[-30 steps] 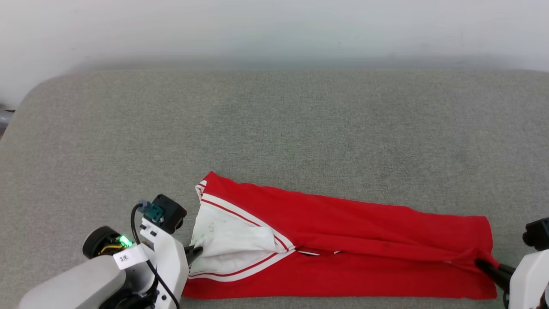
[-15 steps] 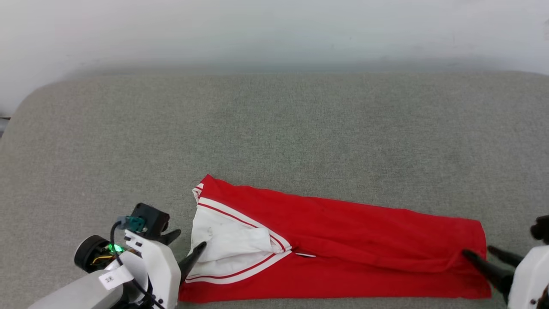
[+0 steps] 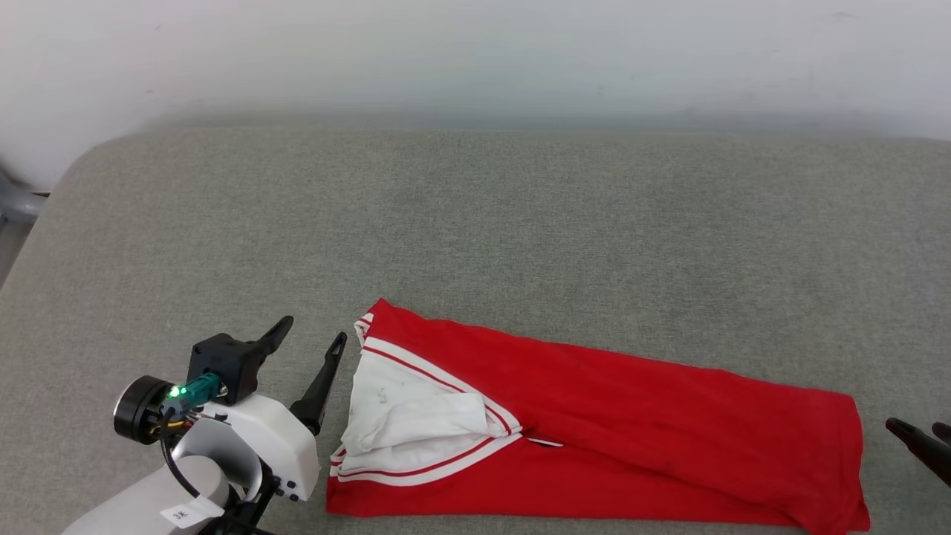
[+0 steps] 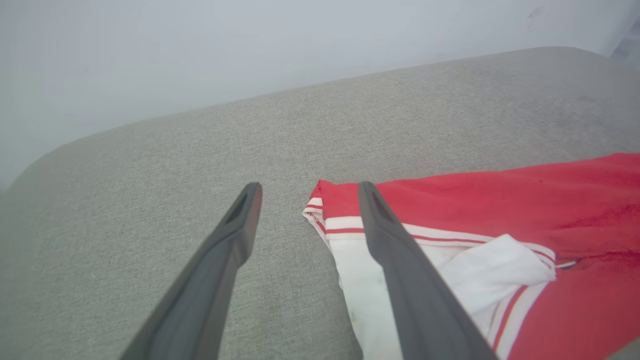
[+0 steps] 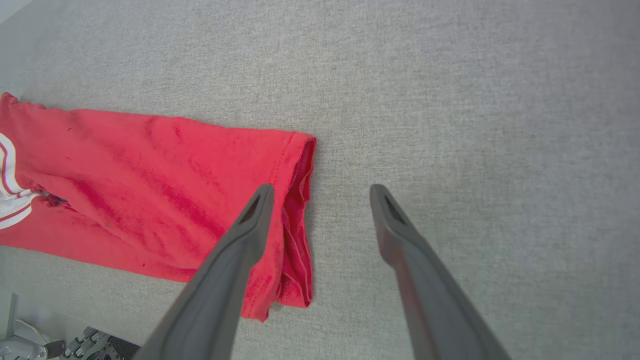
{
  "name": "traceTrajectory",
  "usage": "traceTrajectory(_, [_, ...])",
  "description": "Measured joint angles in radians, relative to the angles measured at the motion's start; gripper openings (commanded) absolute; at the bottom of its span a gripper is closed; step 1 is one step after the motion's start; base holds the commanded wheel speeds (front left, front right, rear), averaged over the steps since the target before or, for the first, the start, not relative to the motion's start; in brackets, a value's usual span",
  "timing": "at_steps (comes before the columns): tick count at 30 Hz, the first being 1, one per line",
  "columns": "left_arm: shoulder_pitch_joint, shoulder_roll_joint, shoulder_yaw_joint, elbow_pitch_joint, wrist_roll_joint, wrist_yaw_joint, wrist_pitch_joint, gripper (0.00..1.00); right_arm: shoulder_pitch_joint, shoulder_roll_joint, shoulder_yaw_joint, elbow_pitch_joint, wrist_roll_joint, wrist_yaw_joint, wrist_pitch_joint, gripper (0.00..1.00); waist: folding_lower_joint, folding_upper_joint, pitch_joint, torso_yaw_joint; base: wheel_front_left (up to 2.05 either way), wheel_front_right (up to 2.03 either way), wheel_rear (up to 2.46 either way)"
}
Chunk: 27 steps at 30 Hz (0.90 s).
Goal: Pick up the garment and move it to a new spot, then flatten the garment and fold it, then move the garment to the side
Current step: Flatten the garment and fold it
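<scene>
You have: one garment [image 3: 631,416], folded lengthwise, near side of grey cushion [image 3: 475,223]; left gripper [image 3: 312,331] and right gripper [image 5: 321,189], jaws spread, empty, beside its ends

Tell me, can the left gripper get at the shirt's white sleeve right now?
Probably yes: the left gripper stands open beside the shirt, right at its white sleeve, with nothing between them.

Grey fabric surface [image 3: 475,223], rounded at the far-left corner. One item on it: red shirt [image 3: 631,401], folded into a long flat strip near the front edge, white striped sleeve on top at its left end.
</scene>
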State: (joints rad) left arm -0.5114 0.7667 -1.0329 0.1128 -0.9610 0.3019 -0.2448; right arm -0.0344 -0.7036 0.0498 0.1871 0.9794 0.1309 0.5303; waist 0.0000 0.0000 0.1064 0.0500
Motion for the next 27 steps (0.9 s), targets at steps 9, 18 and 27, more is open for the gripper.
traceTrajectory(9, [0.061, -0.085, 0.161, -0.004, 0.152, 0.073, -0.015, 1.00, 0.016, 0.064, -0.001, 0.059, 0.013, 0.000, 0.062, 1.00, 0.0000, 0.0000, 0.039, 0.040, 0.00, 0.00, 0.00])
traceTrajectory(18, [0.204, -0.206, 0.389, -0.026, 0.359, 0.070, -0.016, 1.00, 0.012, 0.108, 0.054, 0.088, 0.018, 0.000, 0.062, 1.00, 0.0000, 0.0000, 0.063, 0.073, 0.00, 0.00, 0.00])
traceTrajectory(27, [0.324, -0.347, 0.555, -0.024, 0.545, 0.015, -0.017, 1.00, -0.027, 0.120, 0.123, 0.106, 0.030, -0.002, 0.023, 0.80, 0.0000, 0.0000, 0.066, 0.079, 0.00, 0.00, 0.00])
